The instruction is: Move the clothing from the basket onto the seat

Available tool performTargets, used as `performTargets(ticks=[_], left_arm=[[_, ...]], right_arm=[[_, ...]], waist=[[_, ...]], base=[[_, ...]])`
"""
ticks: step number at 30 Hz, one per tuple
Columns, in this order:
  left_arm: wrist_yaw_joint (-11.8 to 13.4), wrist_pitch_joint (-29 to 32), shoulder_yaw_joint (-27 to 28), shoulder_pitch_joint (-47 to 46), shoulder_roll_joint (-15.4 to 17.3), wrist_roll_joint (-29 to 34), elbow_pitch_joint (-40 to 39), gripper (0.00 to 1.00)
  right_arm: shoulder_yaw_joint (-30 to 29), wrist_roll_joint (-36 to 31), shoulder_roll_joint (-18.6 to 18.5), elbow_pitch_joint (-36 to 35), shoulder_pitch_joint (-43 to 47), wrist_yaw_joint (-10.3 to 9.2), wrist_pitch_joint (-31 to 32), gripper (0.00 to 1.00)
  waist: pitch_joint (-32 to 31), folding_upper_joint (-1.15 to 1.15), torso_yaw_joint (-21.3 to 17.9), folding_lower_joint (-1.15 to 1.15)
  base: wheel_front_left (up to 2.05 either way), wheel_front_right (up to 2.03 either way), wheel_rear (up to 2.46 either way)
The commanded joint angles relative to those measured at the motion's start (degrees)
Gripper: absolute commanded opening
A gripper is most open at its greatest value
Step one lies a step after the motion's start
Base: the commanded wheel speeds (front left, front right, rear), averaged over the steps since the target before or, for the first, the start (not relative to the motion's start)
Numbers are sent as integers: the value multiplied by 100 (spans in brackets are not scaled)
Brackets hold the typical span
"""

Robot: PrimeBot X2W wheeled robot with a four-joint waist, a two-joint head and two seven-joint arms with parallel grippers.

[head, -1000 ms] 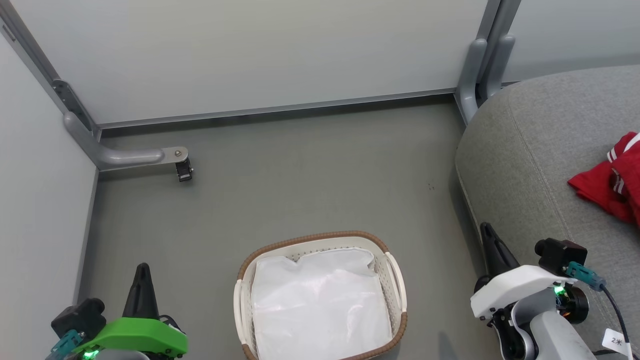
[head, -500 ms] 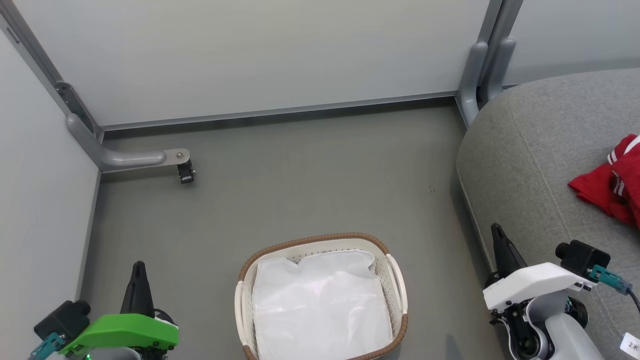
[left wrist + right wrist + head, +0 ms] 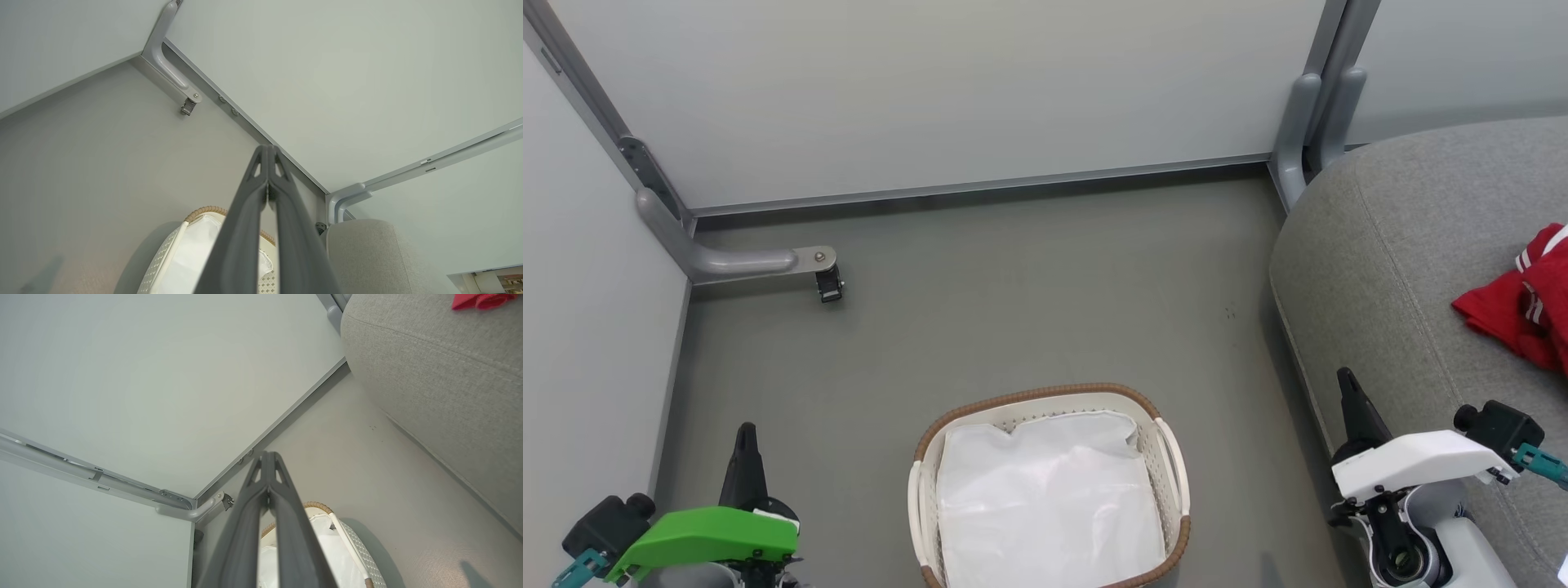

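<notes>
Both arms have drawn back; left gripper (image 3: 745,431) and right gripper (image 3: 1344,377) are pinched closed, empty. The basket (image 3: 1045,393) holds its liner (image 3: 1045,498), clothing (image 3: 1512,314) lies on the seat (image 3: 1372,269); best to retreat clear of both

clothing (image 3: 1523,306): red sports garment with thin white stripes, crumpled in a heap on top of the seat; cut off by the head view's right edge; well apart from the basket.
basket (image 3: 1045,394): small, oval, white perforated plastic with a brown woven rim and white side handles; upright on the floor, near the seat with bare floor between them.
liner (image 3: 1045,498): plain white fabric, wrinkled, lying bare across the basket's inside.
seat (image 3: 1388,269): large, rounded, light grey woven upholstery with a stitched seam.
</notes>
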Motion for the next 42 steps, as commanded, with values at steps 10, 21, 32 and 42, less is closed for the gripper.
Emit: performTargets(ticks=[10, 21, 32, 42], left_arm=[[5, 200, 59, -154, 41, -761, -173, 0], [6, 382, 90, -182, 46, -1413, -257, 0], [7, 550, 120, -195, 51, -1989, -330, 0], [7, 683, 147, -216, 54, -2481, -397, 0]], right_arm=[[-128, 773, -35, -220, 62, -2, 202, 0], [-225, 1438, -39, -341, 120, -2, 383, 0], [-314, 2037, -43, -450, 192, -3, 548, 0], [-385, 2536, -47, -540, 229, -3, 680, 0]], waist=[[-31, 0, 15, 0], [-64, 0, 30, 0], [-96, 0, 45, 0], [-126, 0, 59, 0]], base=[[0, 0, 0], [0, 0, 0], [0, 0, 0], [0, 0, 0]])
